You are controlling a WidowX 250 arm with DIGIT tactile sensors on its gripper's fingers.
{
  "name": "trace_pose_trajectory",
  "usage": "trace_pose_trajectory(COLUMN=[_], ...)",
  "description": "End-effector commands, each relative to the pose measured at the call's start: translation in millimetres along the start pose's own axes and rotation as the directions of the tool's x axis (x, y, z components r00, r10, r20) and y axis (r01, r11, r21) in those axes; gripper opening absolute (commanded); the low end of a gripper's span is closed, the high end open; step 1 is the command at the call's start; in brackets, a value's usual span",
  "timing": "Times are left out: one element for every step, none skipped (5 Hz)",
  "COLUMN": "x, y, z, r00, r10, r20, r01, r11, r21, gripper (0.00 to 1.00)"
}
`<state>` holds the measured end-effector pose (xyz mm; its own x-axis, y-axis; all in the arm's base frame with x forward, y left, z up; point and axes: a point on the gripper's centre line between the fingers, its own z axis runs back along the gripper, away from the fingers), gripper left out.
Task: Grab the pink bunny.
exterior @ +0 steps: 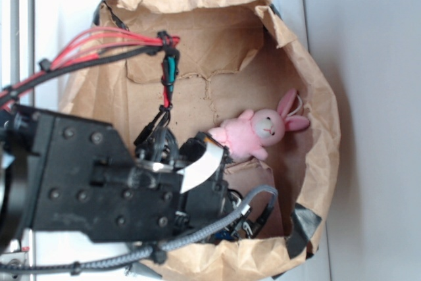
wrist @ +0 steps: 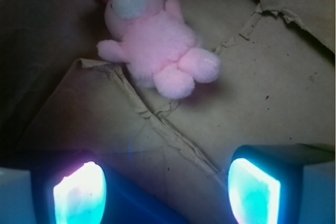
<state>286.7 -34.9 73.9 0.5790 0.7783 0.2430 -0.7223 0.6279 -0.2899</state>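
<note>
Overhead, tool (wrist: pixel 167 187) spread wide, bare cardboard (wrist: pixel 273 98) between it and pink bunny (wrist: pixel 157 40)

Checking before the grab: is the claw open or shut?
Open. In the wrist view the claw has two fingers wide apart with bare cardboard between them; the pink bunny lies beyond, untouched.

Hand (wrist: pixel 165 190) over bag floor, fingers spread, nothing between them. Bare brown paper between hand and pink bunny (wrist: pixel 155 45); only low creases and torn flap edge cross it. Bunny lies flat, clear paper on both flanks. Paper bag wall (exterior: pixel 322 116) rises close behind bunny's ears, also rings whole floor. Cable bundle (exterior: pixel 112 44) arches over left rim.
</note>
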Motion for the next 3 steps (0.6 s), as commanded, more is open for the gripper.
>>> trace_pose_trajectory(x=[10.5,65.5,102.1], y=[-8.0,-1.6,-6.2], z=[12.4,1.9,-5.0], r00=[1.000,0.983,0.951], r10=[0.007,-0.181,-0.306], r20=[0.023,-0.009,0.042], r01=[-0.007,0.181,0.303], r11=[0.999,0.983,0.951], r21=[-0.033,0.012,0.060], gripper=[1.00,1.00,1.00])
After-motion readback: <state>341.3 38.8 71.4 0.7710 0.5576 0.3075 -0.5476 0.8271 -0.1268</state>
